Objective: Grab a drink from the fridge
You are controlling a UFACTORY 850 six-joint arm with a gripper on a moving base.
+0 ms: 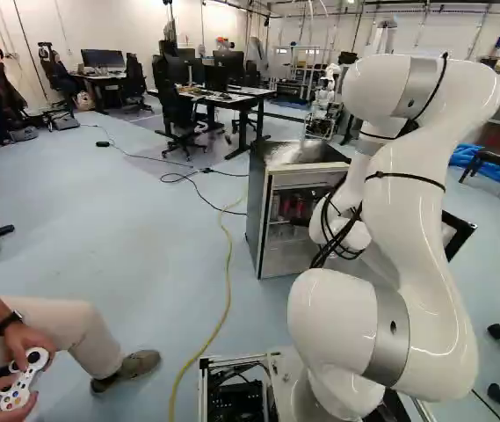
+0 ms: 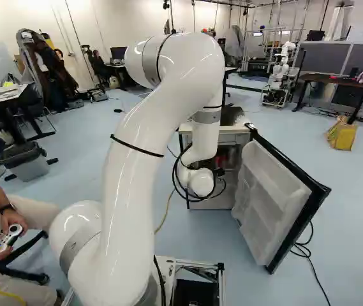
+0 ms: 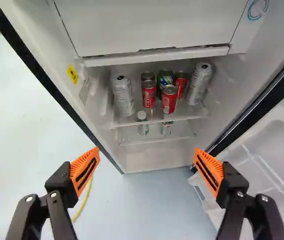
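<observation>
Fingers point(image 2: 219, 172) wide apart, in frt of open fridge point(image 3: 146, 161) w/ red & white cans point(image 3: 169, 99) on upr shelf point(image 3: 154, 120).

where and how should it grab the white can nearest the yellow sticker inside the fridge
Probably around its middle, straight in from the front: the white can stands upright with nothing before it, and its straight sides suit one finger each. The nearest red can leaves a narrow gap
</observation>
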